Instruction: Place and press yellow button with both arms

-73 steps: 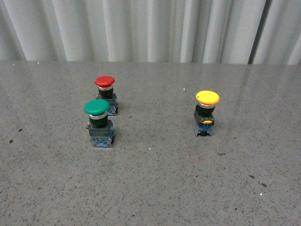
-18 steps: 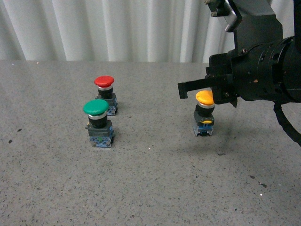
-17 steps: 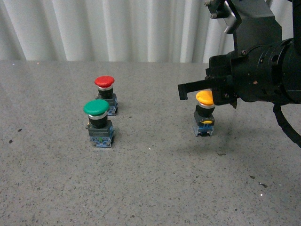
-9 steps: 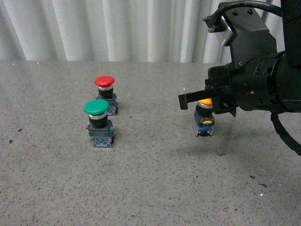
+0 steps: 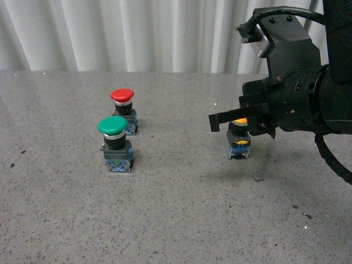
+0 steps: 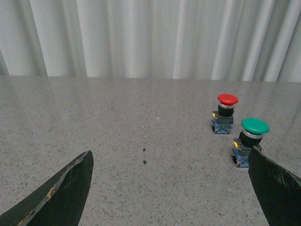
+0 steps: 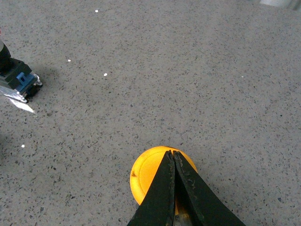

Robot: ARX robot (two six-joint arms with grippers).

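Grey speckled stone counter (image 5: 176,214) with a white pleated curtain (image 5: 137,33) hanging behind it, and 3 push-buttons standing upright on top.

The yellow button (image 5: 238,144) is my reference point for everything. In the front view it stands on the right half of the counter, on its blue-grey base, with the yellow mark on the base facing the camera. Most of its cap is hidden by the right arm (image 5: 308,99), so only a thin orange-yellow sliver shows.

The right tool (image 5: 214,121) sits right at cap height. Its flat black fingers stick out past the yellow button toward the other 2 buttons. In the right wrist view the 2 fingers (image 7: 164,188) are pressed together into 1 point with nothing between them. That point lies over the far edge of the yellow cap. I can't tell whether it actually touches the cap or just hangs over it.

The green button (image 5: 114,142) is well apart from the yellow button, off to the left and at about the same depth. The red button (image 5: 122,107) is also well off to the left of the yellow one, but further back toward the curtain and just behind the green one.

The left tool (image 6: 170,150) only shows in its own wrist view. Its 2 dark fingers (image 6: 56,193) are spread wide apart, holding nothing, with bare counter between them. The green and red buttons sit near 1 of the fingers.
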